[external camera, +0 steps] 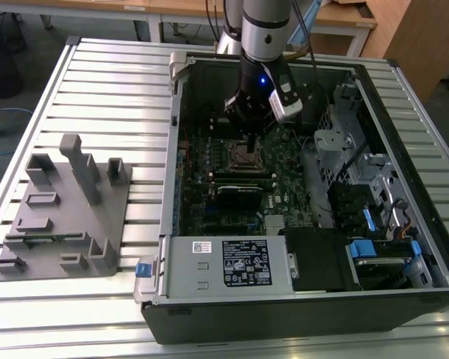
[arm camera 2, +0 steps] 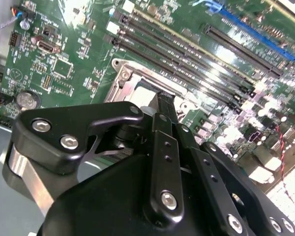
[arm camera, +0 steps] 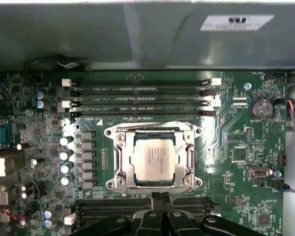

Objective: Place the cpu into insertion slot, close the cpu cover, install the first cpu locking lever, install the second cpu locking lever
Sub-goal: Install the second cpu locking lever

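cpu seated, cover down, my fingers at the socket edge

my gripper hangs just over the near edge of the insertion slot, its two fingertips pressed together with nothing between them; in the exterior view it stands straight down inside the open computer case. the cpu lies flat in the slot, silver top up, its edges square to the socket and parallel to the long black memory slots. it is square, so i see no long axis to speak of. the cpu cover lies flat around the chip, the chip showing through its cut-out.

i judge the work is at the levers. a thin wire by the cover's near corner may be one, but i cannot tell whether it is latched. to do this well i would press on the lever only, keep off the chip's top, and push parallel to the board so the cover is not lifted
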### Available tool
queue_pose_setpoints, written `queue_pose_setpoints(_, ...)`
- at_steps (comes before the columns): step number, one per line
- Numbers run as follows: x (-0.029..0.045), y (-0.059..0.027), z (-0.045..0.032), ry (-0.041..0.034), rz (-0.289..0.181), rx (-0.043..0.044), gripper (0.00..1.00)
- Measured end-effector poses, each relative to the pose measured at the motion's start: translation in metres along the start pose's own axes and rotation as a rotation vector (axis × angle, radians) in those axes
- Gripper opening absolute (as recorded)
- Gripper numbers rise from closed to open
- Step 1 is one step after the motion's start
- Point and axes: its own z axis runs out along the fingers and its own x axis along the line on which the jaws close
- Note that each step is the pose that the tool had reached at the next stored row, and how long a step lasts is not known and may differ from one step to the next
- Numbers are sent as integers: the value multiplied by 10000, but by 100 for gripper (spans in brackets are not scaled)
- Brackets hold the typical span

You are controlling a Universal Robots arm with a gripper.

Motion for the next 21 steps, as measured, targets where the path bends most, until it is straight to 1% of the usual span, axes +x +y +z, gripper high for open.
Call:
queue_pose_setpoints(8, 1, -98, 6, 0, 0, 0, 11)
queue_pose_setpoints(19, 2, -107, 7, 0, 0, 0, 11)
queue_pose_setpoints(21, 12, -108, 8, 0, 0, 0, 11)
